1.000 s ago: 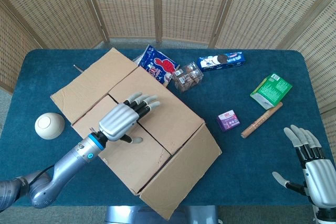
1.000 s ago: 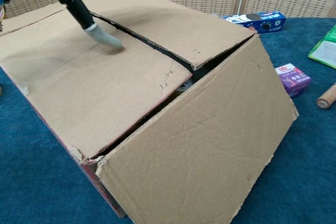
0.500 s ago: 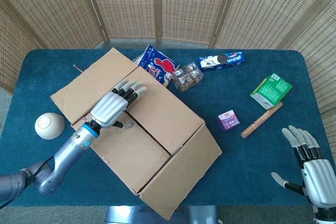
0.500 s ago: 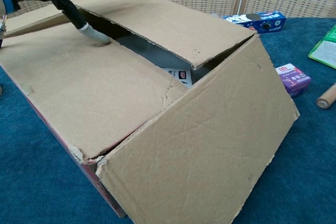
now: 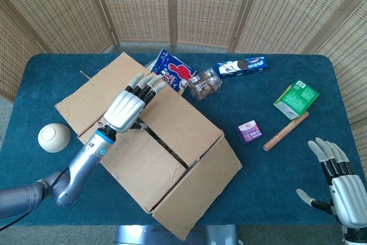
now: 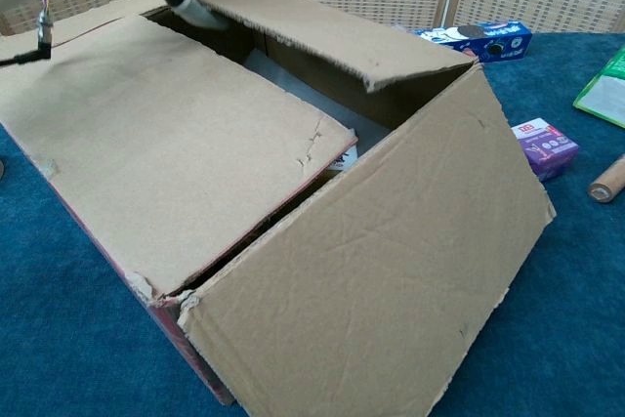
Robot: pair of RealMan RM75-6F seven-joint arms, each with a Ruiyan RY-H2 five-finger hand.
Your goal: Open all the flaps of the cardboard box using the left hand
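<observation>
At the table's left half, the left hand, fingers spread and holding nothing, had lifted the box's far flap, widening the gap.

Cardboard box seen as plain tan-brown, red edge near left corner. Table covered w/ dark blue-teal cloth. Left hand silver w/ black, beige tips. Ball cream, left. Small box purple; carton green, right. Far screen woven tan.
</observation>
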